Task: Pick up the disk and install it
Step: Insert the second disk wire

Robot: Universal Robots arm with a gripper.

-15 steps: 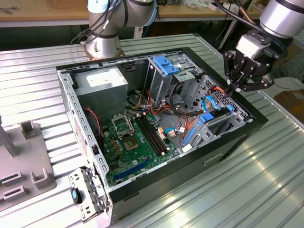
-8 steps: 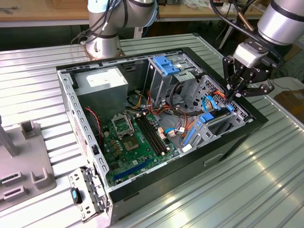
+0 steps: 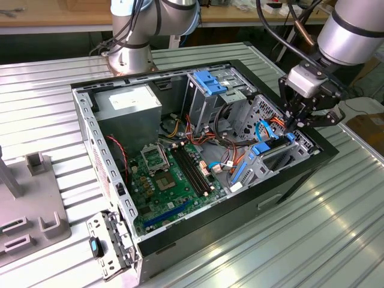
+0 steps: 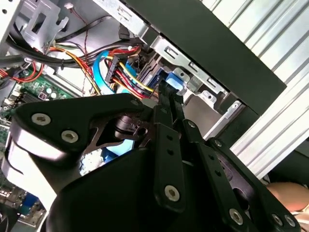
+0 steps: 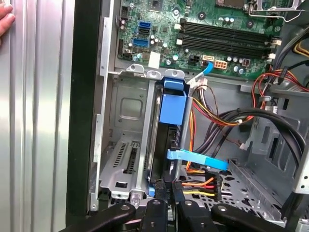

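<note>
The disk (image 5: 164, 145) stands on edge in the metal bay (image 5: 125, 145) at the side of the open computer case (image 3: 198, 174) nearest the exterior view's right. It shows as a dark narrow edge with its blue plastic frame (image 5: 172, 104) at the end towards the motherboard. My gripper (image 5: 167, 186) is at the disk's opposite end, with its black fingers (image 5: 157, 193) closed together and nothing of the disk between them. In the exterior view the gripper (image 3: 294, 125) hangs just above the blue-framed disk (image 3: 264, 150). In the second wrist view its fingertips (image 4: 166, 96) meet beside a blue part (image 4: 174, 79).
Orange, yellow and black cables (image 5: 203, 183) and a blue flat cable (image 5: 198, 160) lie right beside the bay. The motherboard (image 3: 171, 177), a grey box with a white sticker (image 3: 129, 105) and a cage with blue tabs (image 3: 210, 84) fill the case. A person's hand (image 5: 5, 21) rests on the ribbed table.
</note>
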